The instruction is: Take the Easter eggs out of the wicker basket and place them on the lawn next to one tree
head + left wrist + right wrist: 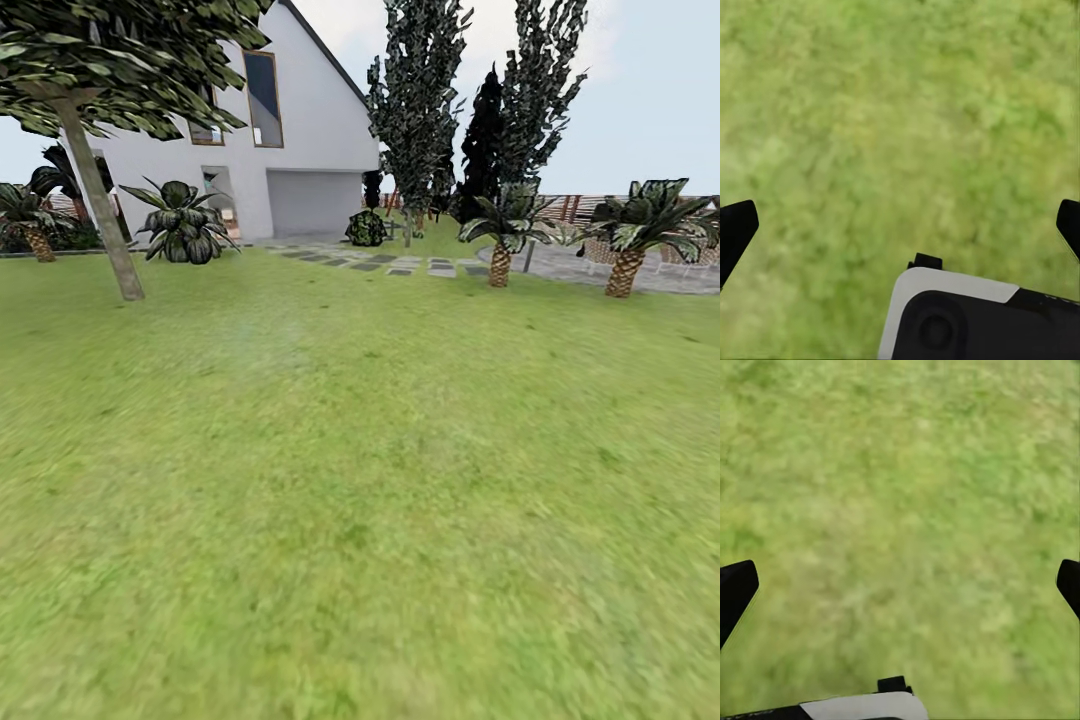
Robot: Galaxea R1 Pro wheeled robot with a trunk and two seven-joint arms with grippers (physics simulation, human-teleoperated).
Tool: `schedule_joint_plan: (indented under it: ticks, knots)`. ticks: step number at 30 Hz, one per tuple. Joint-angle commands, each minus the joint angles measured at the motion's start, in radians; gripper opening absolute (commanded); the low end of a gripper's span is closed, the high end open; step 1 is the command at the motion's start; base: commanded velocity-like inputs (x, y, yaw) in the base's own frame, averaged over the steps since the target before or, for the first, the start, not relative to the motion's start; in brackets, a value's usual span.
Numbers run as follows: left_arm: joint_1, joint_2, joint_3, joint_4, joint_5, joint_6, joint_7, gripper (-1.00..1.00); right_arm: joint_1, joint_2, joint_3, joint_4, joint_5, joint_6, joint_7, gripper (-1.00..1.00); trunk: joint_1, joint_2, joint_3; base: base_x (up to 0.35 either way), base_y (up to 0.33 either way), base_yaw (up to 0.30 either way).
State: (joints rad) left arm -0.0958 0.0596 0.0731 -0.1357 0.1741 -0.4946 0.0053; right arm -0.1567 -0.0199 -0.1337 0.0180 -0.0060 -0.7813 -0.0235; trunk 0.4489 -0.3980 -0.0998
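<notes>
From the head camera, the lawn (360,500) spread broad and mottled green across the garden, running up to a white house (300,130) with a grey garage door (313,202). The tree (100,195) with the pale, bare trunk leaned at the far left of the grass, its jagged dark leaves overhead. Stepping stones (400,264) led toward a grey paved patio (600,265), beside which two short palms (500,262) stood, with tall dark trees (420,100) behind.

In the left wrist camera, the left end effector (900,225) hung over bare grass, its two black fingertips (735,229) spread wide apart and holding nothing.

In the right wrist camera, the right end effector (900,585) likewise hovered above the lawn, fingertips (735,589) parted wide and empty.
</notes>
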Motion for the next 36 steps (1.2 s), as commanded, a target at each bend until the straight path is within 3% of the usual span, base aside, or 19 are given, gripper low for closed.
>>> schedule_joint_plan:
  ticks: [1,36]
  knots:
    - [-0.001,-0.001,0.006,0.001,-0.004,-0.003,-0.001,1.0,-0.001,0.0,-0.001,0.002,0.0,-0.004,-0.001,1.0,0.001,-0.002,-0.002,0.329,0.027,0.0]
    - [-0.001,0.007,0.013,0.001,-0.005,-0.009,-0.001,1.0,-0.001,0.0,-0.001,0.002,0.0,-0.004,-0.001,1.0,0.001,-0.002,-0.002,0.329,0.001,0.0]
